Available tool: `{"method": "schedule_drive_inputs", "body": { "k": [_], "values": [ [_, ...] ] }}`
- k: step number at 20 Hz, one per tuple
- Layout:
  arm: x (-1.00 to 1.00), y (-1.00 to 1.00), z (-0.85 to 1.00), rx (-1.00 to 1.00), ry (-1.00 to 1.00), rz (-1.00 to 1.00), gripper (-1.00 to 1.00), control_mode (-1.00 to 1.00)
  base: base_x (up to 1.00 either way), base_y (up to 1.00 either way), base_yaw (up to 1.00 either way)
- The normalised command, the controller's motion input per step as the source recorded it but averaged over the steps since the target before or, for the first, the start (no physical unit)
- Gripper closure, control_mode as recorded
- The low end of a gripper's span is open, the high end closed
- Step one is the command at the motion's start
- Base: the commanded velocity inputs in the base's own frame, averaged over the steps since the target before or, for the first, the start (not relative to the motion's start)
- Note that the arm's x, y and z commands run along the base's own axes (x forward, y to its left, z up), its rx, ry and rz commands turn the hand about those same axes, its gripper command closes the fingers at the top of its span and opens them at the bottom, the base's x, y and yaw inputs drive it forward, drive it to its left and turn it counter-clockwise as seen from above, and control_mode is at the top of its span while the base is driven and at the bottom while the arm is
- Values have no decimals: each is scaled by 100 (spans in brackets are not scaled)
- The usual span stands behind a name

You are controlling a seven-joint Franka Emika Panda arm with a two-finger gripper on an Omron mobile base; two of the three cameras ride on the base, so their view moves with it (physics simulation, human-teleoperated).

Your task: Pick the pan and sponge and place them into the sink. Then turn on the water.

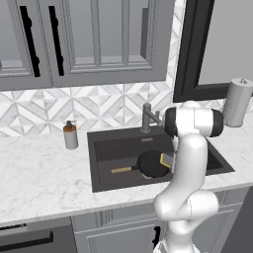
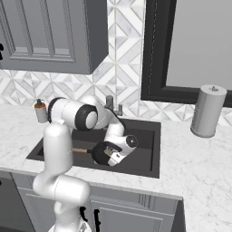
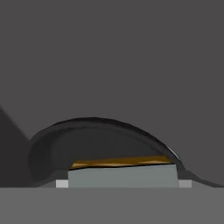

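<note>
The black pan [image 1: 150, 164] lies in the dark sink [image 1: 118, 148], its wooden handle [image 1: 121, 170] pointing left. The sponge [image 1: 166, 159], grey-green over yellow, hangs tilted at the pan's right rim. In the hand view the sponge [image 3: 122, 175] spans the whole gap between my gripper's [image 3: 123, 183] two fingers, with the pan's bowl [image 3: 96, 140] just beyond it. In the right base view the gripper [image 2: 110, 156] reaches down into the sink [image 2: 145, 136] over the pan [image 2: 100, 153]. The grey faucet [image 1: 147, 117] stands behind the basin; no water runs from it.
A grey soap dispenser [image 1: 70, 135] with an orange band stands on the marble counter [image 1: 44, 173] left of the sink. A paper towel roll [image 2: 207, 111] stands at the right. Wall cabinets [image 1: 89, 39] hang above, and a dark window frame [image 2: 154, 54] is behind the sink.
</note>
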Motion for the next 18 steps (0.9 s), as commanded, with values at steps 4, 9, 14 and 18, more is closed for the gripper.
{"method": "schedule_drive_inputs", "body": {
  "k": [4, 9, 14, 18],
  "values": [
    [25, 1, -19, 0, 0, 0, 100, -100, 0, 0, 0],
    [32, 0, -20, 0, 0, 0, 100, -100, 0, 0, 0],
    [32, 0, -24, 0, 0, 0, 100, -100, 0, 0, 0],
    [26, 0, -28, 0, 0, 0, 100, -100, 0, 0, 0]
  ]
}}
